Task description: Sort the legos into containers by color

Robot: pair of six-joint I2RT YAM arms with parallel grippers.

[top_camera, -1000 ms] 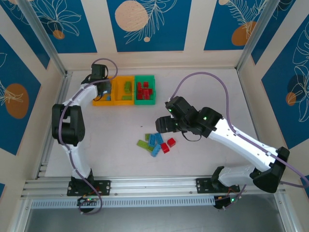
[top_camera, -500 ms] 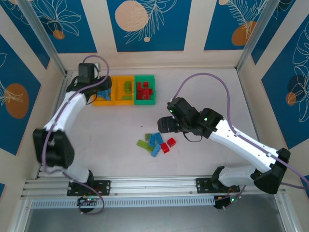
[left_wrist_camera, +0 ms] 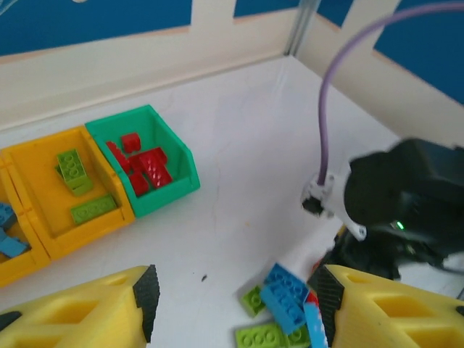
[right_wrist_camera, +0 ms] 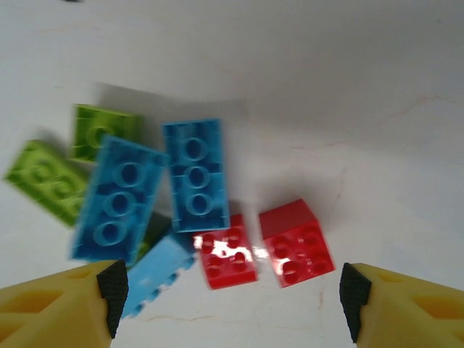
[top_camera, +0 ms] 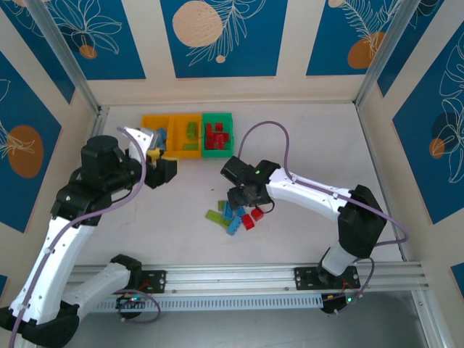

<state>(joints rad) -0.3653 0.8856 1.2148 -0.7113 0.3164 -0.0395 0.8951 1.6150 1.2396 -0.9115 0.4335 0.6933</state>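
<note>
The white table [top_camera: 312, 138] has a matte top with faint scuffs (the wrist views show them best). Cream walls [top_camera: 290, 43] rise along its far, left and right edges, carrying blue panels [top_camera: 243, 43] with white leaf outlines and peach discs [top_camera: 197, 23]. Slanted aluminium posts [top_camera: 65, 54] stand at both far corners. An aluminium rail [top_camera: 232, 275] runs along the near edge.

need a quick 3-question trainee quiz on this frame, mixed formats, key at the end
1. True or false: the green bin holds red legos.
2. How many loose red legos does the right wrist view show? A one, B two, C four.
3. Fill in: the jaws of the right arm stand ___ over the loose pile.
Key: 1 true; 2 B; 3 open.
</note>
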